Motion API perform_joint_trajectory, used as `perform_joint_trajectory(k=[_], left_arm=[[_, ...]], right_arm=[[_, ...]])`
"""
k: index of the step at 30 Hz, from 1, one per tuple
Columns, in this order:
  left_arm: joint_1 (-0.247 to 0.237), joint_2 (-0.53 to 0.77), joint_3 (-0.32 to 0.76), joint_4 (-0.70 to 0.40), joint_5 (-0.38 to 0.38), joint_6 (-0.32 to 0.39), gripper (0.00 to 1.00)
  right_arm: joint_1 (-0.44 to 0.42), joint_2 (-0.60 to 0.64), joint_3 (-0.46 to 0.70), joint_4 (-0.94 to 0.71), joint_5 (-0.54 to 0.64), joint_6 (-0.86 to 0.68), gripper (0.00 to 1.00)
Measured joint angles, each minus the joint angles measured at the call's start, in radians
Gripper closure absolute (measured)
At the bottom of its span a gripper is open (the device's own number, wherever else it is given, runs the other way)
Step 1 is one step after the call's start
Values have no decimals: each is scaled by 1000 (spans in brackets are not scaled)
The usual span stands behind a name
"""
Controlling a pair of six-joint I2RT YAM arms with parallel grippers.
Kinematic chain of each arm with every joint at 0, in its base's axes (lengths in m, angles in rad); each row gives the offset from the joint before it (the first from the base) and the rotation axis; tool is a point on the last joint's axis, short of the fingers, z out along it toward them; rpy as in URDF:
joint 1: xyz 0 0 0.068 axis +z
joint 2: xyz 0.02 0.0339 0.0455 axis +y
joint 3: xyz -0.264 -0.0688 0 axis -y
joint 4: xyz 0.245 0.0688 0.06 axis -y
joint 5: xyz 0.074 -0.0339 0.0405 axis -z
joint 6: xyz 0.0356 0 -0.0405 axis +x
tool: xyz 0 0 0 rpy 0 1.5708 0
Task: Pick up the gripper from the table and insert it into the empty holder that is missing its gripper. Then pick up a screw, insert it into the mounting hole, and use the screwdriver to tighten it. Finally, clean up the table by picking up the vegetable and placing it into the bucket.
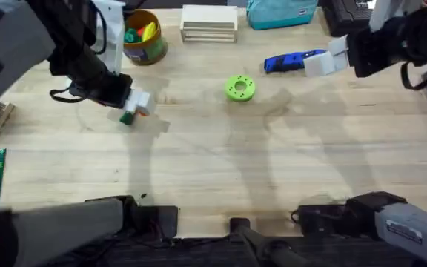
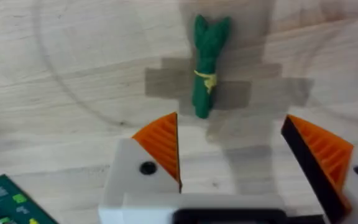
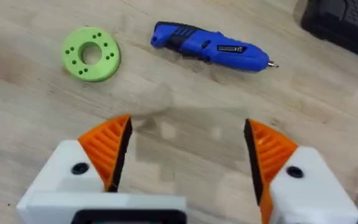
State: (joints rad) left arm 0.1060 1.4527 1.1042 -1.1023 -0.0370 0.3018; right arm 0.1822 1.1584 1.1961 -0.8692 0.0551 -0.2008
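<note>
Left tool (image 2: 232,155), fingers spread apart, hovers just short of the vegetable (image 2: 206,65) on the table (image 2: 73,74), its long axis pointing straight away from the fingers.

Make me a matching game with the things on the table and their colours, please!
Things:
1. screwdriver
2. vegetable
3. round disc with holes
4. bucket

Colours:
A. lime green
B. yellow-orange
C. bright blue
D. dark green with a yellowish band

Pairs: 1-C, 2-D, 3-A, 4-B
</note>
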Motion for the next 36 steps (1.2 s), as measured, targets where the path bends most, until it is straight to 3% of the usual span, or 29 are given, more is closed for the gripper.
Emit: perform_joint_trajectory(k=[1,2,7,19,33,34,36], left_arm=[[17,22,0,14,6,8,15],[64,86,0,47,31,36,16],[106,176,0,90,53,79,15],[108,276,0,204,62,111,15],[108,297,8,219,68,117,14],[108,297,8,219,68,118,30],[108,297,9,221,71,118,152]], right_arm=[[0,0,0,0,0,0,12],[0,0,0,0,0,0,12],[0,0,0,0,0,0,11],[0,0,0,0,0,0,12],[0,0,0,0,0,0,12],[0,0,0,0,0,0,12],[0,0,0,0,0,0,12]])
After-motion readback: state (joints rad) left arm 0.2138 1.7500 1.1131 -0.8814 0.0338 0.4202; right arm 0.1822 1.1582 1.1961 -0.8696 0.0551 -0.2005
